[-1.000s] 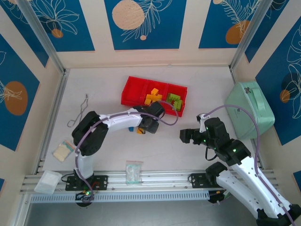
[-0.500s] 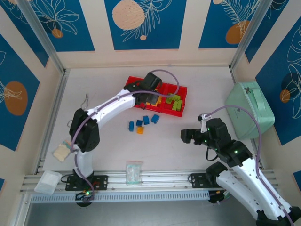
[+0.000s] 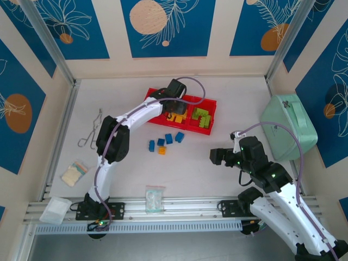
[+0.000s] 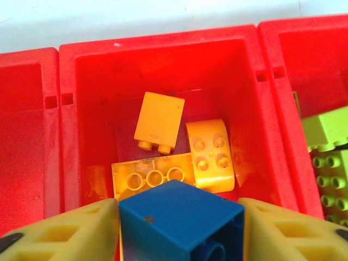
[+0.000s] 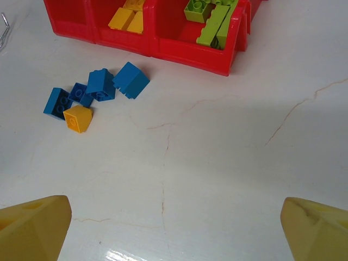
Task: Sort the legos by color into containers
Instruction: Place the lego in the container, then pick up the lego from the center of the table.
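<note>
The red tray (image 4: 163, 43) is set far on the table (image 5: 217, 163), one box per colour. The right gripper (image 5: 174, 228) is held wide open, near, out of the way. A blue brick (image 4: 179, 215) is pinched by the left gripper (image 4: 179, 234) over the middle box (image 4: 92, 125) of orange-yellow bricks (image 4: 209, 155); the left box (image 4: 22, 119) is bare.

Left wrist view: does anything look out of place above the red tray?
Yes. The left gripper holds a blue brick over the middle compartment, where the visible orange-yellow bricks lie. A blue piece dropped there would mix the colours.
</note>
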`<state>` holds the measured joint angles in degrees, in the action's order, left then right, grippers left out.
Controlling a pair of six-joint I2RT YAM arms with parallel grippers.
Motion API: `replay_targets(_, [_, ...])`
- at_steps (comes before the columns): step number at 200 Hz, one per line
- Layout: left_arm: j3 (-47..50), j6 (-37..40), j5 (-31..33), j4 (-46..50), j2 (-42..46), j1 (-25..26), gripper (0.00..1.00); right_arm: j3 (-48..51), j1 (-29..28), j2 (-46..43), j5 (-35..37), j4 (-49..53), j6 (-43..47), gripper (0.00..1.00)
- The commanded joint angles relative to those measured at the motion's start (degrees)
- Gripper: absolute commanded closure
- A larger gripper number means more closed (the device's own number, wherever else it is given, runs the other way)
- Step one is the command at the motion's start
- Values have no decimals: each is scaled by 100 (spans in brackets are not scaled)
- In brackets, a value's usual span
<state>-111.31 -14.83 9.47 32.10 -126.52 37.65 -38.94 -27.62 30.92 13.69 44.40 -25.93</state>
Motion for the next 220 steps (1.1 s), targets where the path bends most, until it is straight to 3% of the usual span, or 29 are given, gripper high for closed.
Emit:
replay_targets(1, [-167, -31, -120, -68, 158, -70, 36, -180, 28, -6, 19, 82, 27, 1])
replay_targets(26, [83, 9, -86, -104, 445, -91, 23, -177, 28, -11, 11, 71, 17, 1])
replay_targets(45, [410, 24, -250, -63, 760, -84, 20, -180, 24, -7, 12, 80, 10, 1])
replay_targets(74, [1864, -152, -388, -370, 1753, -34, 17, -154, 19, -25, 19, 57, -12, 1])
replay_targets(109, [3709, -574, -38, -490, 3008, 322, 12, -124, 15, 17, -6, 14, -17, 1])
replay_targets(142, [4599, -893, 234, -179, 3375, 743, 10, -114, 33, 74, -94, -43, 51, 1])
replay_targets(155, [4860, -1025, 234, -173, 3424, 848, 1, -105, 48, 132, -151, -73, 59, 1])
replay_targets(199, [5548, -1442, 123, -441, 3573, 1025, 1, -107, 79, 222, -209, -78, 30, 1])
replay_targets(220, [5752, -1669, 122, -760, 3518, 1025, 7, -97, 81, 204, -197, -78, 5, 1])
